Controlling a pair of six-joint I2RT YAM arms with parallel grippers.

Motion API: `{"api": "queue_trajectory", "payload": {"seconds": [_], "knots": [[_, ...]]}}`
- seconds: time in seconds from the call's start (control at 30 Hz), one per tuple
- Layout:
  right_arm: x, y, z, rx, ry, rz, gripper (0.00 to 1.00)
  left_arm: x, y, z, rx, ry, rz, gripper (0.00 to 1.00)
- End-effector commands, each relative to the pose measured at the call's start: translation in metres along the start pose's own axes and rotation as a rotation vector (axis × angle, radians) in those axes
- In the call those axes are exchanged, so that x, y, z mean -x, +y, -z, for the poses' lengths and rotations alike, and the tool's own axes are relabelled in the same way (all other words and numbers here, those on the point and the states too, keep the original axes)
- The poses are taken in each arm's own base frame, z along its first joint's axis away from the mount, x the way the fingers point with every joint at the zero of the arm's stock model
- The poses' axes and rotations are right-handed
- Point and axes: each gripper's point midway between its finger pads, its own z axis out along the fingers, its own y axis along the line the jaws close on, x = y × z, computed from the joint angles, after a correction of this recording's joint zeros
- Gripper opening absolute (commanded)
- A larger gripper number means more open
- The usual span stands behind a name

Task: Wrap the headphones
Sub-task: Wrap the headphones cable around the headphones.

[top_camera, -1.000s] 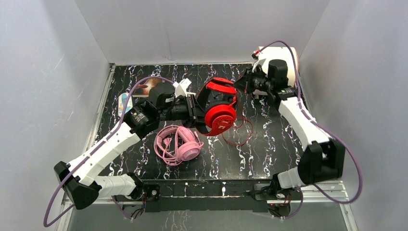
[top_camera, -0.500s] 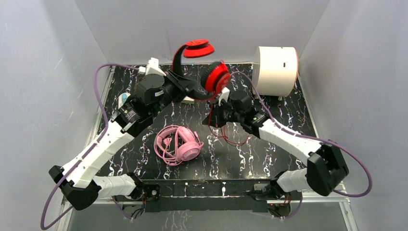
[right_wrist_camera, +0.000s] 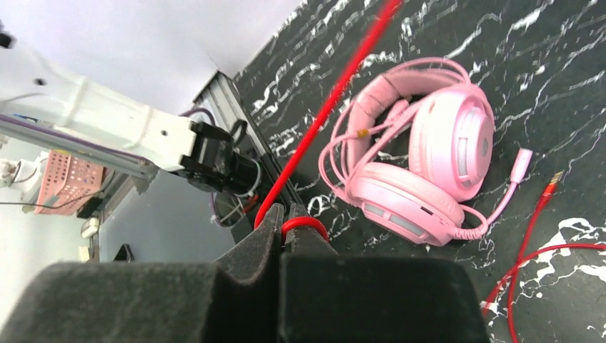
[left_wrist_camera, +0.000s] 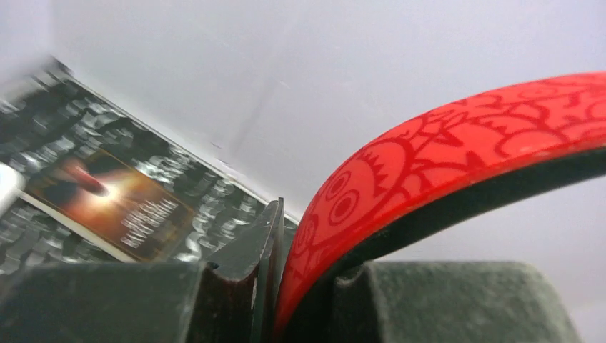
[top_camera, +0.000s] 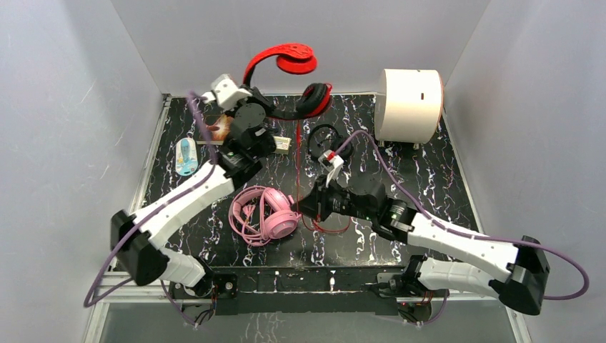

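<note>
Left wrist shows left end effector (left_wrist_camera: 286,286) clamping headband (left_wrist_camera: 457,136); right end effector (right_wrist_camera: 284,236) pinches cable (right_wrist_camera: 325,107).

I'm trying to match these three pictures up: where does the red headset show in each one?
Top external: red headset held up at far centre, headband in the left gripper's jaws.
Left wrist: its patterned red headband arcs across the right, clamped in the jaws.
Right wrist: headset not in view; only a red cable pinched in the jaws.
Shared landmark: black marbled table.
</note>
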Motion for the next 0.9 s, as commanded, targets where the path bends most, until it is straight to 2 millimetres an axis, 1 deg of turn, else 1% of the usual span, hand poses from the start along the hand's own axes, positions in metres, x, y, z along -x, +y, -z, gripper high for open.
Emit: {"api": "queue_trajectory", "payload": {"seconds": [0.0,0.07,0.13,0.2,0.23,0.27,0.3,0.33,0.37,0.43,0.47,0.5,0.57,0.63,0.77,0.83,0.87], "knots": [[-0.015,0.037,0.031,0.067,0.031,0.031,0.00,0.047,0.023,-0.025,0.189,-0.276,-0.148,0.00],[-0.019,0.053,0.045,0.123,0.056,0.048,0.00,0.033,0.036,-0.042,0.209,-0.277,-0.253,0.00],[-0.018,0.067,0.059,0.161,0.077,0.056,0.00,0.017,0.038,-0.052,0.182,-0.262,-0.374,0.00],[-0.006,0.078,0.075,0.172,0.072,0.075,0.00,0.003,0.036,-0.055,0.127,-0.245,-0.510,0.00],[0.002,0.081,0.081,0.167,0.057,0.091,0.00,-0.004,0.035,-0.053,0.090,-0.234,-0.568,0.00],[0.011,0.083,0.086,0.154,0.039,0.117,0.00,-0.010,0.033,-0.047,0.048,-0.222,-0.635,0.00],[0.021,0.083,0.091,0.120,0.031,0.143,0.00,-0.017,0.030,-0.039,-0.017,-0.210,-0.686,0.00],[0.027,0.077,0.092,0.063,0.042,0.172,0.00,-0.025,0.027,-0.029,-0.087,-0.198,-0.725,0.00],[0.040,0.070,0.095,-0.014,0.036,0.220,0.00,-0.032,0.024,-0.017,-0.165,-0.177,-0.762,0.00],[0.057,0.059,0.101,-0.131,0.063,0.311,0.00,-0.053,0.021,0.006,-0.319,-0.071,-0.822,0.00],[0.070,0.054,0.104,-0.187,0.049,0.354,0.00,-0.062,0.024,0.017,-0.374,0.003,-0.839,0.00],[0.081,0.052,0.106,-0.224,0.039,0.401,0.00,-0.079,0.032,0.031,-0.436,0.107,-0.883,0.00],[0.108,0.051,0.109,-0.290,-0.004,0.483,0.00,-0.083,0.042,0.054,-0.491,0.209,-0.874,0.00],[0.131,0.048,0.109,-0.356,-0.035,0.567,0.00,-0.088,0.050,0.078,-0.561,0.324,-0.858,0.00],[0.170,0.045,0.101,-0.455,-0.087,0.729,0.00,-0.109,0.062,0.135,-0.739,0.636,-0.847,0.00],[0.189,0.044,0.101,-0.504,-0.119,0.788,0.00,-0.116,0.068,0.159,-0.785,0.777,-0.822,0.00],[0.198,0.040,0.102,-0.531,-0.129,0.816,0.00,-0.116,0.070,0.168,-0.807,0.823,-0.810,0.00]]}}
